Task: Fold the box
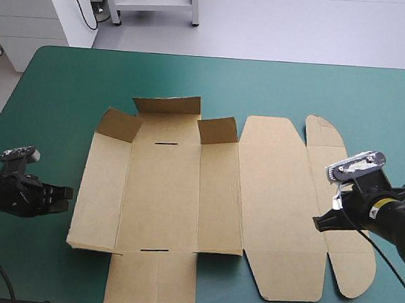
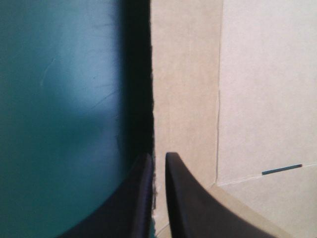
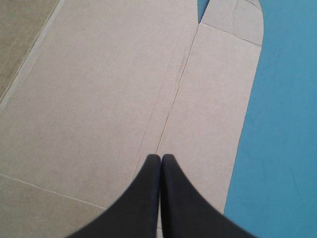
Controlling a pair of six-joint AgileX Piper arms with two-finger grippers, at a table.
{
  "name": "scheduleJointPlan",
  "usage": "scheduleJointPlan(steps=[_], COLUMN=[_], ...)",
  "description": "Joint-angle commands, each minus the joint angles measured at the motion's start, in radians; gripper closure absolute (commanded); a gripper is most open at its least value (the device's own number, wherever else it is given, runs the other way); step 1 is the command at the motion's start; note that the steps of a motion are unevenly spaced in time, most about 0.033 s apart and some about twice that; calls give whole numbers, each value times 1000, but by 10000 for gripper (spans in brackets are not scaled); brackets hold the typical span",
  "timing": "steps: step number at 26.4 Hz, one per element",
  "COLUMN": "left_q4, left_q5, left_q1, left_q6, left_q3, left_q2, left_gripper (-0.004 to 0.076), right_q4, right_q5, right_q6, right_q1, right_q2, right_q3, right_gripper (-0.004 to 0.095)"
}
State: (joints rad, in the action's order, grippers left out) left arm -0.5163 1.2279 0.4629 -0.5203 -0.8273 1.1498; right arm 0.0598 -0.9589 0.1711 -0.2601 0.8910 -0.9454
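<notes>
The brown box (image 1: 276,200) lies spread out on the teal-green cover, mostly flat. Three small flaps (image 1: 167,106) at its far side stand raised. My left gripper (image 1: 69,194) is at the sheet's left edge. In the left wrist view its black fingers (image 2: 156,158) are all but shut, with the edge of the board (image 2: 247,99) running in between them. A dark shadow runs along that edge. My right gripper (image 1: 318,222) is shut, fingers meeting in a point (image 3: 161,157) over the crease of the rounded right-hand flap (image 3: 213,114), holding nothing.
The box's near flap (image 1: 152,282) reaches almost to the table's near edge. Teal-green cover (image 1: 265,86) stretches from the raised flaps to the table's far edge. A strip of it (image 1: 402,140) lies right of the rounded flap.
</notes>
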Motion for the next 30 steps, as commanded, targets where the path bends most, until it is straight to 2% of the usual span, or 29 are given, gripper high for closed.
scheduleJointPlan(steps=[1, 5, 9, 18, 26, 30], left_q4=[-93, -91, -112, -135, -255, -364], left_q5=[28, 15, 1, 40, 69, 67], left_q1=[0, 0, 0, 0, -4, -4], left_q6=[-40, -52, -52, -62, -143, -246], left_q3=[-21, -18, -17, -17, 53, 122], left_q2=[-17, -16, -7, 107, 230, 239], left_gripper=[507, 311, 211, 206, 206, 206], right_q4=[12, 6, 6, 6, 6, 6], right_q5=[45, 45, 45, 46, 53, 53], right_q6=[2, 2, 2, 2, 2, 2], right_q1=[7, 7, 7, 7, 7, 7], right_q2=[-11, -11, -11, -11, -11, -11], right_q3=[-24, -24, -24, -24, -24, -24], right_gripper=[923, 923, 923, 923, 923, 923])
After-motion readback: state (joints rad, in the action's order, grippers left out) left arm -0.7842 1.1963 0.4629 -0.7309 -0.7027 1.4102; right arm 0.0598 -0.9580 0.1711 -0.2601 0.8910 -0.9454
